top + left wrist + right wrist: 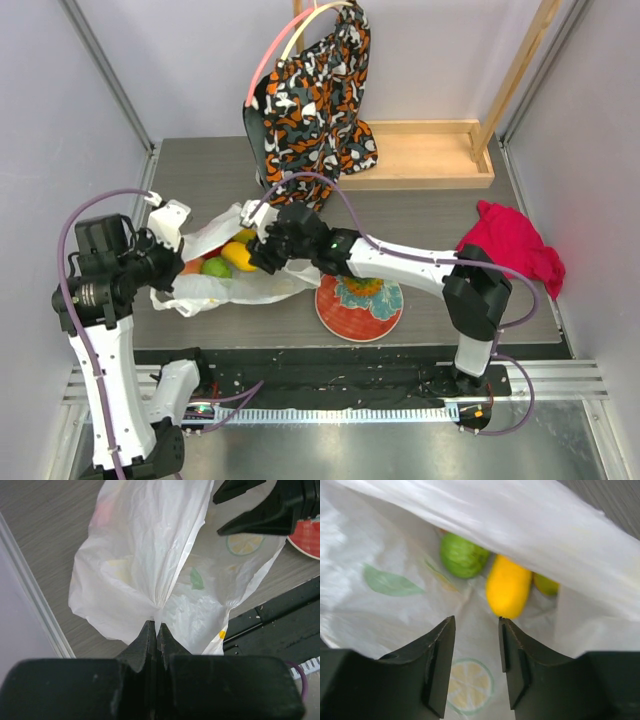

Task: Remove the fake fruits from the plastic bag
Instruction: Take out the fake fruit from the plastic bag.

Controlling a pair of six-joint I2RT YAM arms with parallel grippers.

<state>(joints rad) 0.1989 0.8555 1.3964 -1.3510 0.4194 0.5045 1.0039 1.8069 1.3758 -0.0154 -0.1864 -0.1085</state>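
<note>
Several fake fruits [507,587] lie just beyond the right tool [476,630] (jaws apart).

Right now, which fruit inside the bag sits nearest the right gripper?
The yellow fruit, just ahead of the right gripper; the round green fruit lies farther back.

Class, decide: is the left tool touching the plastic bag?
Touching. The left wrist view shows the left tool shut on a gathered fold of the plastic bag, with the film pinched at its tip.
</note>
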